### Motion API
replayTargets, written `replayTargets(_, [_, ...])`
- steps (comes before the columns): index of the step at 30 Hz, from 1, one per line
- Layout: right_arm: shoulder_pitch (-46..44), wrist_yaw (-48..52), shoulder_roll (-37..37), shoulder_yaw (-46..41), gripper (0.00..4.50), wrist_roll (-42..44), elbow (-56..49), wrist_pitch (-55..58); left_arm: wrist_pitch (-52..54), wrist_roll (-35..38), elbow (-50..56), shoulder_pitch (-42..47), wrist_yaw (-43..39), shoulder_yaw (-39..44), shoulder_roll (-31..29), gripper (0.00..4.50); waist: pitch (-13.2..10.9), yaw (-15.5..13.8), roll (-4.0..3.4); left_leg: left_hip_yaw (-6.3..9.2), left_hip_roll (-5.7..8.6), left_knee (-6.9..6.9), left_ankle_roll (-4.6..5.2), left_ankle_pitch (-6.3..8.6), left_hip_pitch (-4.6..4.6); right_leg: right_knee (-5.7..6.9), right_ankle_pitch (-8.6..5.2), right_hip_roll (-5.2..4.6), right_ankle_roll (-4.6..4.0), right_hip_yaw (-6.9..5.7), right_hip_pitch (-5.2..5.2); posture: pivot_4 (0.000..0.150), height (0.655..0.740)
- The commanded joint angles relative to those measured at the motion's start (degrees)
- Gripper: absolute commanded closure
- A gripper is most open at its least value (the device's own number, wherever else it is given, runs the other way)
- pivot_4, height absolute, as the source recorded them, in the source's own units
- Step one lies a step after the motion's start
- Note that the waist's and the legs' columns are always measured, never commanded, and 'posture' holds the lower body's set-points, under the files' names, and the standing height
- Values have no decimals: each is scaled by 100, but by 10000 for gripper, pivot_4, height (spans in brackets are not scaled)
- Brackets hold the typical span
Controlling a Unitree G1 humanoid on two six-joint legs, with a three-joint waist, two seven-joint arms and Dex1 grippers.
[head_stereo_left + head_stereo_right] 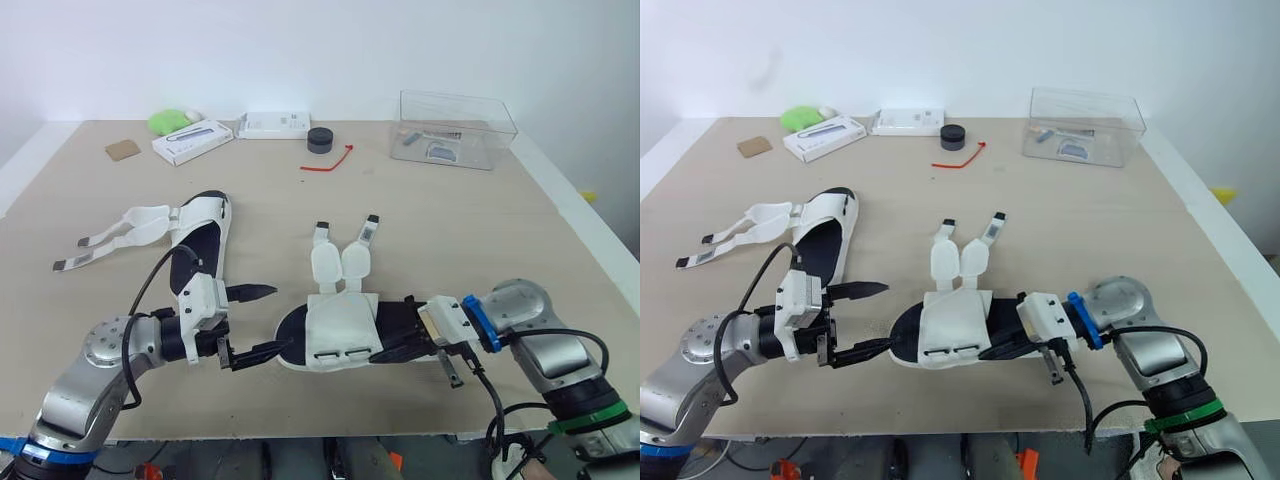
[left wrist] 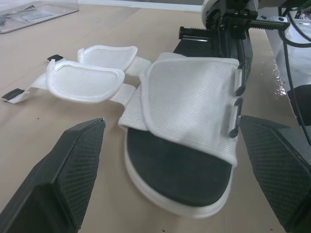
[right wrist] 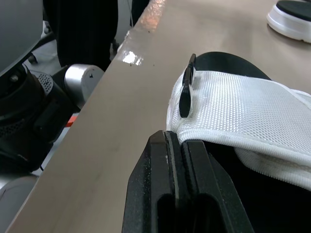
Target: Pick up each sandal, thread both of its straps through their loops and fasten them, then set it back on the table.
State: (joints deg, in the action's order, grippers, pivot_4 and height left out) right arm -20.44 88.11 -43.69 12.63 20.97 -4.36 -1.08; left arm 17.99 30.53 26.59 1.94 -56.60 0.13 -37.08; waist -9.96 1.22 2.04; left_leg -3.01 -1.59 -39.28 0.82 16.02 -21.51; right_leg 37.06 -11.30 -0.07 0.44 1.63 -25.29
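- White mesh upper over a black footbed: the near sandal (image 1: 340, 325) lies flat at the front middle of the bench (image 1: 480, 230), between my two arms.
- Its two straps (image 1: 340, 262) are undone, splayed away from me on the bench with their padded tabs side by side. The loops (image 2: 236, 104) on the near edge of the mesh are empty.
- My left claw (image 1: 252, 322) is spread wide at the toe end, one finger just at the toe and the other well apart from it.
- My right claw (image 3: 177, 141) has its fingers pressed together against the heel-side edge, just under the mesh rim. I cannot tell whether they pinch anything.
- Step in hand, as I judge it: the pick-up of this first sandal; no threading done yet.
- Next move calls for closing the left claw on the toe and lifting level.
- The far sandal (image 1: 200, 240) lies to my left, its straps also loose.
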Motion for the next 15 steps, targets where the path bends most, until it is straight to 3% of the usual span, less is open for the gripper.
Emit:
replayTargets(1, [-203,110,21,-86,44537,73,73,-43,-31,117,236,-39,1,148,-66,0,0,0,0,0,0,0,0,0,0,0,0,0,0,0,0,1500,7400])
replayTargets(11, [-362,185,4,-33,44537,6,423,-136,-444,-117,-49,-257,-314,211,-256,0,0,-1,0,-1,0,0,0,0,0,0,0,0,-2,-1,0,1500,7400])
replayTargets(12, [-373,190,-5,-32,37644,2,446,-126,-509,-168,-103,-277,-340,210,-283,0,0,-1,0,-1,0,0,0,0,0,0,0,0,-3,-1,0,1500,7400])
replayTargets(14, [-400,205,-27,-34,28989,13,489,-65,-542,-178,-164,-248,-322,217,-285,0,0,-4,0,0,0,0,0,0,1,1,0,-1,-5,-2,1,1500,7400])
replayTargets(15, [-404,233,-66,-49,27080,49,487,15,-544,-182,-192,-204,-312,207,-279,0,0,-4,0,0,0,-1,0,0,1,1,0,-1,-6,-2,1,1500,7400])
